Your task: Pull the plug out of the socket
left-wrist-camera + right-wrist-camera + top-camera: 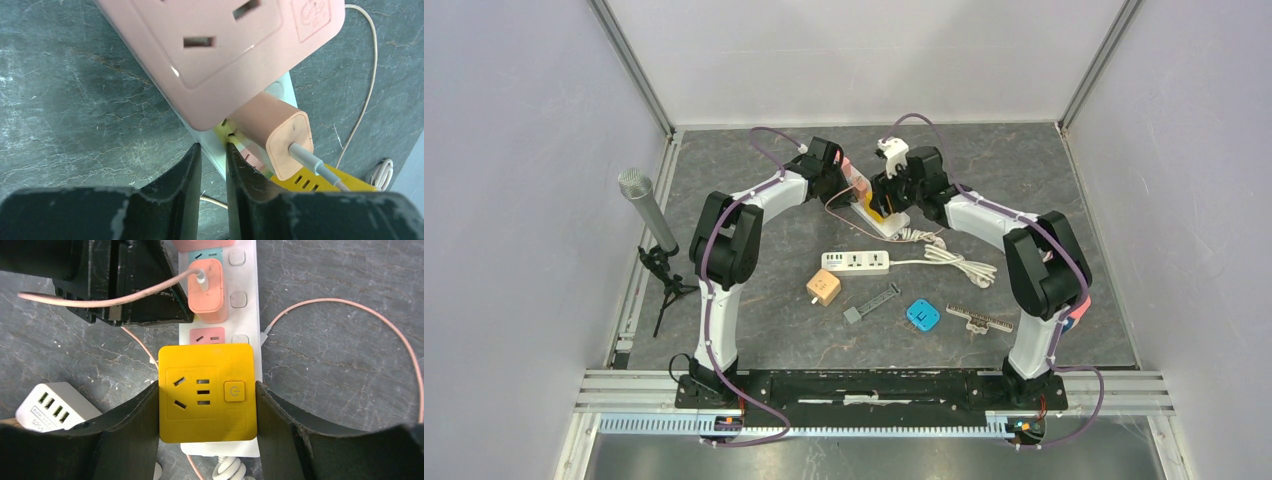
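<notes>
Right gripper [207, 412]: we see both fingers pressed flat on opposite sides of the yellow plug-in adapter [207, 385], so it is closed on it. The adapter sits seated on the white power strip [245, 315], at the strip's cord end, not pulled off yet.

Left gripper [214, 154]: the fingers are nearly together with a narrow gap, and the strip's side edge runs into that gap. We read it as pinching the strip, on the side away from the right arm and level with the pink charger [206, 290].

That charger is plugged in two slots up the strip from the adapter. Its pink cable [350, 307] lies on the table [350, 390] on both sides of the strip. Past the charger, a pink square adapter [220, 45] covers the strip's far end.

Nearer the arm bases than the strip we see a second white strip [856, 262]. Beyond that come an orange cube [824, 288], a grey bar [871, 302], a blue block [922, 316] and a comb-like piece [979, 319]. Well to the left of the strip stands a grey microphone [649, 215] on a tripod.
</notes>
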Robot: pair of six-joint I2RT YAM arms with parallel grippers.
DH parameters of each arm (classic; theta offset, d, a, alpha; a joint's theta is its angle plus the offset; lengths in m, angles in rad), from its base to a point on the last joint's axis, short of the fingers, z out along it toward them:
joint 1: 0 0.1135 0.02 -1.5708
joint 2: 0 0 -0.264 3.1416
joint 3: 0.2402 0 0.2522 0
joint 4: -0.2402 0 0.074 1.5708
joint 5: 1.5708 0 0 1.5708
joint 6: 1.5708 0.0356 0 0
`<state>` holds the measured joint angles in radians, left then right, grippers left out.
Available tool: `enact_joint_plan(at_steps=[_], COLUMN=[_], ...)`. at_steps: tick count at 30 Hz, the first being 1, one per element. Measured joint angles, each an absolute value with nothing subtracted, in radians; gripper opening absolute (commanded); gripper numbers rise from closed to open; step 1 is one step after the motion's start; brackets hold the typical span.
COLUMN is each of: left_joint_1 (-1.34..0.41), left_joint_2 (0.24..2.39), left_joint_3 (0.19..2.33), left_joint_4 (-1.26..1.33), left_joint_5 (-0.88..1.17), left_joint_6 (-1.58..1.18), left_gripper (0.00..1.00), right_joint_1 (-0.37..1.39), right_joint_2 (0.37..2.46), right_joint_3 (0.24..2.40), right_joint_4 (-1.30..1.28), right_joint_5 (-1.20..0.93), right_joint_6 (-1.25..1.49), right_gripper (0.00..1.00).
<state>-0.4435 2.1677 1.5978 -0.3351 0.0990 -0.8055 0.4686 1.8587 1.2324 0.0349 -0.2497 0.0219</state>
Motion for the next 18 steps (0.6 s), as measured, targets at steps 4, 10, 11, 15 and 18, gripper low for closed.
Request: enact_joint_plan(at_steps=[4,10,11,15,18], left_joint_1=[-0.443,-0.443,-0.443,-0.443,-0.443], left_joint_2=[2.168,2.168,2.168,2.168,2.168], left_joint_3=[1.598,1.598,1.598,1.600,1.602], left_joint_4=[-0.337,-0.334,-0.334,-0.335,-0.337], left_joint_5=[0.099,0.099,0.100,0.103,0.105], left_joint_6=[-0.805,-0.805,-0.805,-0.805,-0.799], left_gripper=[0.29,0.29,0.29,0.30,0.35], right_joint_1=[0.516,0.508,0.501,0.456,0.410], right_joint_2=[1.858,1.836,1.825,1.747,1.677], right_joint_3=[1.256,1.259,1.259,1.259,1.258], right_joint_4=[-0.007,-0.022,-0.019,0.015,0.061], right_joint_5=[-0.173,-0.176,-0.192,-0.240,-0.244], right_joint_6=[-0.047,-0.056,-0.047,0.002,0.041], right_gripper=[0.00,0.00,0.00,0.00,0.00])
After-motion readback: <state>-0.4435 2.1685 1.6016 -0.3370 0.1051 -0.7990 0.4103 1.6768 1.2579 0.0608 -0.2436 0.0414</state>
